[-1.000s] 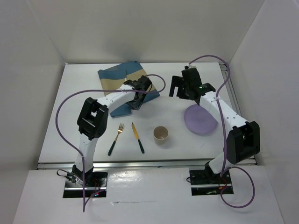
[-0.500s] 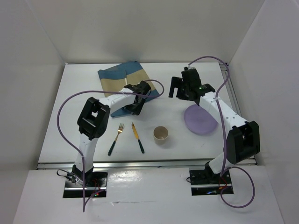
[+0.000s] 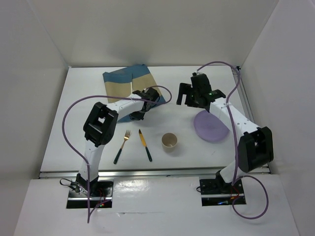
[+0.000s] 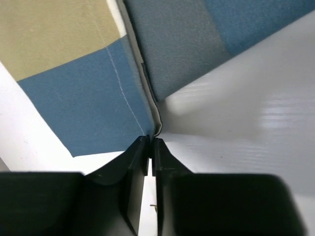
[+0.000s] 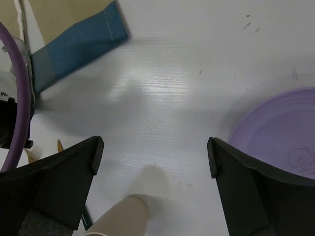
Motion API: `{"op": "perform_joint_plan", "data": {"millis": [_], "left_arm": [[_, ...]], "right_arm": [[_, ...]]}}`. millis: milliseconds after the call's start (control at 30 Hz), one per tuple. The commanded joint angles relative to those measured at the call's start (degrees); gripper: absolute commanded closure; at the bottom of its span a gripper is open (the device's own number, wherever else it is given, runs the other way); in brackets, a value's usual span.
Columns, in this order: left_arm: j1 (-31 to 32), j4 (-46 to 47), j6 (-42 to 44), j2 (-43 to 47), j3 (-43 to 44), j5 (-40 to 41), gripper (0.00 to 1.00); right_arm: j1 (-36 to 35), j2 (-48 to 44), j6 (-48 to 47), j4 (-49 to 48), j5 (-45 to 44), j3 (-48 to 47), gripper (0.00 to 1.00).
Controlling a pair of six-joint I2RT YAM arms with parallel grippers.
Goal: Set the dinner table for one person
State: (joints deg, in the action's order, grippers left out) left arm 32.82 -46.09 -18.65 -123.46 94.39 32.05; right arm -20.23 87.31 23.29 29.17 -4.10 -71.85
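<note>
Our left gripper is pinched onto the placemat's folded edge, though the top view hides that spot behind the arm. Right gripper hangs wide apart over the bare white table, with the plate and cup cut off at its frame edges.

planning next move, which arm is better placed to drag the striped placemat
Left: the left gripper pinches the edge of the placemat; the right gripper hangs open beside the purple plate, off the cloth.
</note>
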Motion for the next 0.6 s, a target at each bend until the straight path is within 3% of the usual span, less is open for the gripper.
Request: {"op": "perform_joint_plan", "data": {"millis": [0, 33, 133, 367, 567], "left_arm": [[0.14, -2.34, -1.21, 0.94, 2.9, 3.1, 0.76], [0.14, -2.34, -1.21, 1.46, 2.91, 3.1, 0.86], [-0.47, -5.41, -2.61, 1.47, 5.45, 4.68, 1.0], [-3.28, -7.87, -3.93, 7.26, 8.7, 5.21, 1.0], [-8.55, -8.93, -6.65, 14.02, 10.99, -3.04, 1.0]], "right_arm": [[0.37, 1.45, -0.61, -3.68, 5.74, 0.4, 0.0], [0.37, 3.38, -0.61, -3.68, 7.07, -0.47, 0.0], [0.37, 7.16, 0.08, -4.3, 12.17, -3.37, 0.0], [0.37, 20.42, 6.76, -6.75, 19.04, -10.58, 0.0], [0.37, 27.73, 17.12, -11.33, 17.55, -14.8, 0.06]]}}
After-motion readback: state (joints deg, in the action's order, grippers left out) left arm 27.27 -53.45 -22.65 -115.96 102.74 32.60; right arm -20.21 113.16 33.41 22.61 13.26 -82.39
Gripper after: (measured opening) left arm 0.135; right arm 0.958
